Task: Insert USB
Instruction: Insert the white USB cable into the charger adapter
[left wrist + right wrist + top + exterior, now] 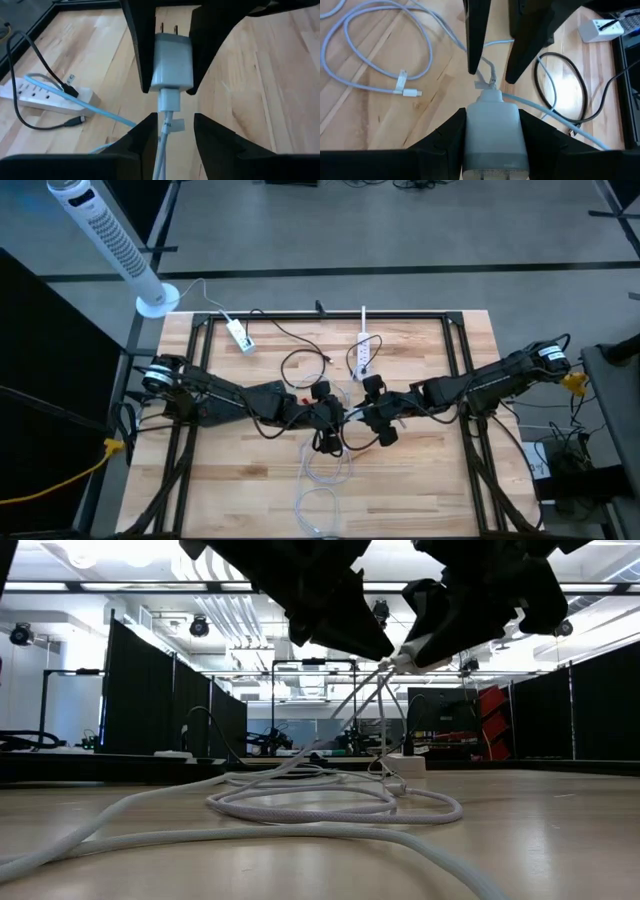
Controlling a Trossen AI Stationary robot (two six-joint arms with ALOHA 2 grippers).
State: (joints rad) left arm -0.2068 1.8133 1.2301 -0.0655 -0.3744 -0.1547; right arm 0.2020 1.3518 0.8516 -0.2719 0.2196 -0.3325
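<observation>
White charger (pixel 172 62) w/ 2 prongs; right gripper (pixel 492 132) clamps it.

Wooden table with cables and power strips

The pale butcher-block table (pixel 420 480) carries a loosely coiled white cable (pixel 322 480) toward six o'clock, a white power strip (pixel 364 352) near twelve o'clock, a smaller white adapter (pixel 240 334) toward eleven o'clock, and a thin black cable (pixel 300 358) looping between them near the centre.

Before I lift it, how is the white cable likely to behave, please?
Probably floppy: the white cable lies in loose loops. Likely light, yet its end may tug the charger held by the right claw.
</observation>
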